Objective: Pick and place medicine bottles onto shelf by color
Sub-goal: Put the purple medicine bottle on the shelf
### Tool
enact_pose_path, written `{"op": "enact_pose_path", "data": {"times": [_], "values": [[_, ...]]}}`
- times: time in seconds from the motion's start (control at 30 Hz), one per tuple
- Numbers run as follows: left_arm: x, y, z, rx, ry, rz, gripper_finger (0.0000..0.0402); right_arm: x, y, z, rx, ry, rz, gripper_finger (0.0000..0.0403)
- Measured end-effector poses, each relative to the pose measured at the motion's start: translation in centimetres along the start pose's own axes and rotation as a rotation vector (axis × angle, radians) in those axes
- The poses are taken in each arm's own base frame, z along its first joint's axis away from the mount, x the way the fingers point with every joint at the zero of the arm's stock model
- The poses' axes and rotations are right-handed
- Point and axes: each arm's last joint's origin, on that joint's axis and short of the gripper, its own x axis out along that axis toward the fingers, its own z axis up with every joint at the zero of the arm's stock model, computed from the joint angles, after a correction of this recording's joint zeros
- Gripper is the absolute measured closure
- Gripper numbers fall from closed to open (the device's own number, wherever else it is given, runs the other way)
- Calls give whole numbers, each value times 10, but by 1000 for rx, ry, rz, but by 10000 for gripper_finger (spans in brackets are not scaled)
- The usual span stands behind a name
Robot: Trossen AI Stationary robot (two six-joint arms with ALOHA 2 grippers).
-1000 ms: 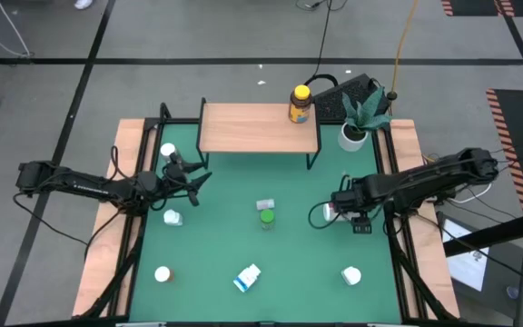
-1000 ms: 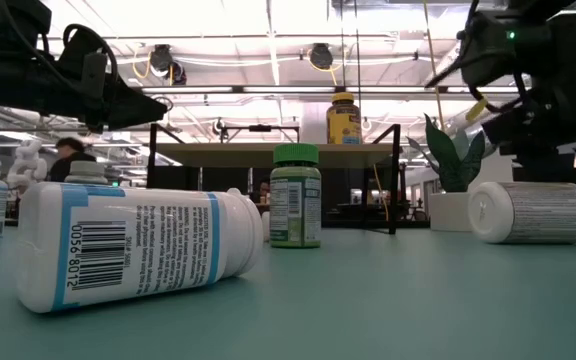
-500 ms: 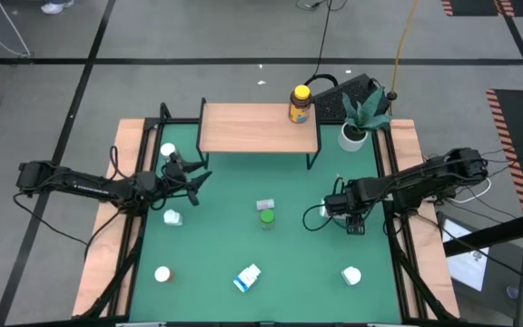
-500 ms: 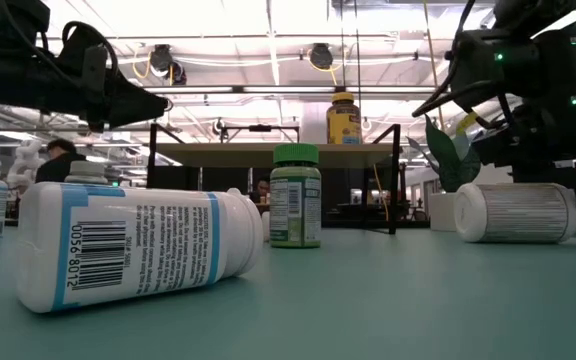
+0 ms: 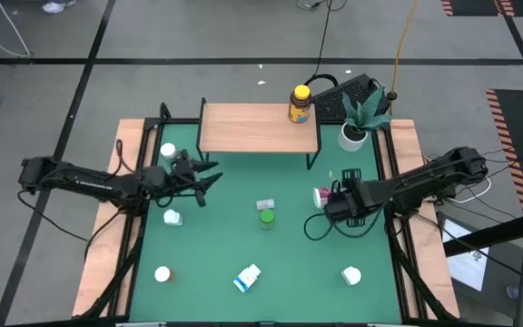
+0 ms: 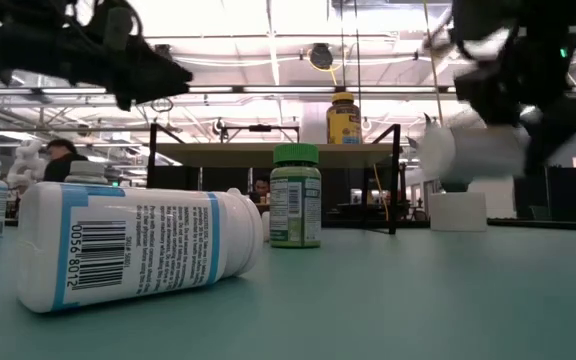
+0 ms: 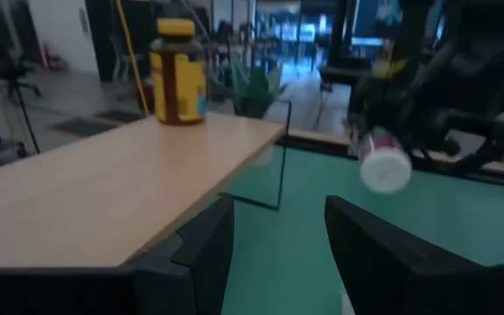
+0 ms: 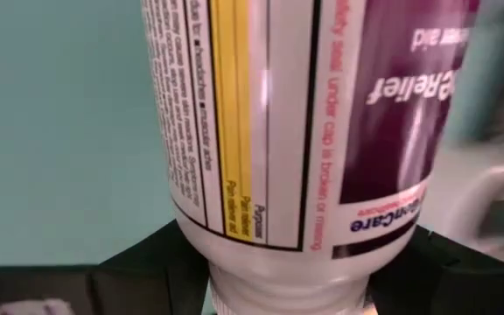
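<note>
My right gripper point(image 5: 332, 201) is shut on a white bottle with a purple and red label point(image 5: 320, 195), held above the green table; the bottle also shows in the low view point(image 6: 468, 152) and in the left wrist view point(image 7: 383, 166). My left gripper point(image 5: 209, 176) is open and empty above the table's left part, in front of the shelf point(image 5: 258, 127). An amber bottle with a yellow cap point(image 5: 300, 104) stands on the shelf's right end. A green bottle point(image 5: 267, 218) stands at the table's middle. My right gripper pinches the bottle between its two fingers point(image 8: 147, 262), on opposite sides of the end nearest the wrist, where the body narrows point(image 8: 278, 262). The fingers come steeply down from the table's right and lie across the bottle. The bottle lies level, lifted clear, its free end point(image 6: 434, 150) toward the table's left.
A white bottle point(image 5: 264, 205) lies beside the green one. A blue-labelled bottle point(image 5: 247, 278) lies near the front edge. White-capped bottles stand at the left point(image 5: 168, 151), point(image 5: 172, 217), point(image 5: 162, 273) and the front right point(image 5: 351, 274). A white plant pot point(image 5: 352, 136) stands right of the shelf.
My right gripper has slid the lying bottle a little toward the table's left, then lifted it clear of the table, still level. My left gripper has risen and gone a little toward the table's right.
</note>
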Motion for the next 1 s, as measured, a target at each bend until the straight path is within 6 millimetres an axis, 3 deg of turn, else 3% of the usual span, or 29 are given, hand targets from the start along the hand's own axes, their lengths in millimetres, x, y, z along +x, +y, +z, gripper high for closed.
{"op": "enact_pose_path", "data": {"times": [0.23,0.57,0.73,0.87,1.0], "values": [[41,-18,27,14,78,-27,204,-35,-12,18,-267,-174,-426,171],[81,-45,74,-24,144,-309,97,-63,-23,59,-458,-173,-947,170],[100,-54,74,-33,174,-359,56,-75,-28,73,-505,-246,-954,171],[117,-60,63,-27,224,-355,37,-74,-33,77,-612,-257,-936,170],[127,-63,56,-35,261,-359,27,-73,-41,80,-612,-252,-938,168]]}}
